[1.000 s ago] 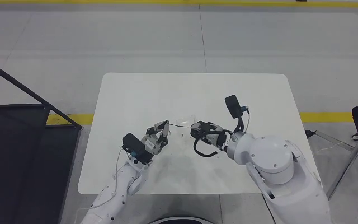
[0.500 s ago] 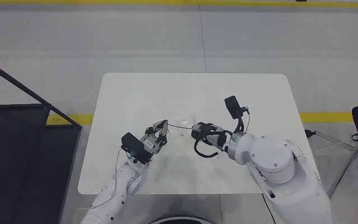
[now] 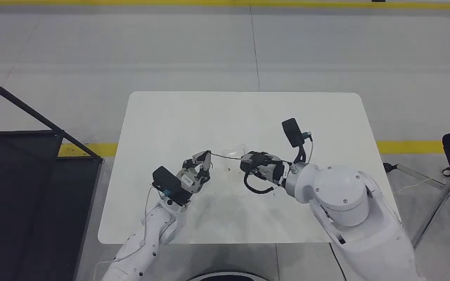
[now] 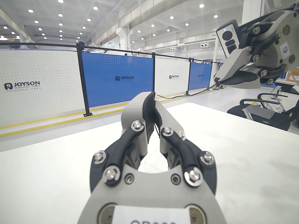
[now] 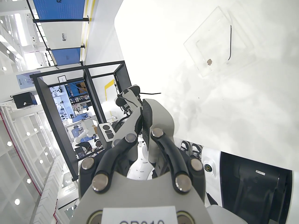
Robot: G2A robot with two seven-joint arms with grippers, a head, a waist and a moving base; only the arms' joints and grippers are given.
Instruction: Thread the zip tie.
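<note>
The job looks like it is near the start. The tie is held up between the two grippers, but it is not a loop yet.

In the top view, the left arm comes up from the lower left of the frame. The left gripper (image 3: 203,160) sits just left of the middle and points up and to the right. Its jaws are pinched tight on one end of the thin black plastic zip tie (image 3: 225,157).

The zip tie runs as a nearly straight line across the middle of the frame, over the white table (image 3: 316,126). Just above it lies a flat clear plastic tray (image 5: 210,36). In the tray are a spare black strip (image 5: 230,43) and a small brown bit (image 5: 209,61).

The right gripper (image 3: 246,160) is just right of the middle and points left. Its arm bends in from the lower right. Its jaws are also squeezed together, and they seem to pinch the other end of the tie.

Next, I think one end must curl round to meet the little hole in the other end. The tie is thin and bendy, so the aim must be slow and careful.
</note>
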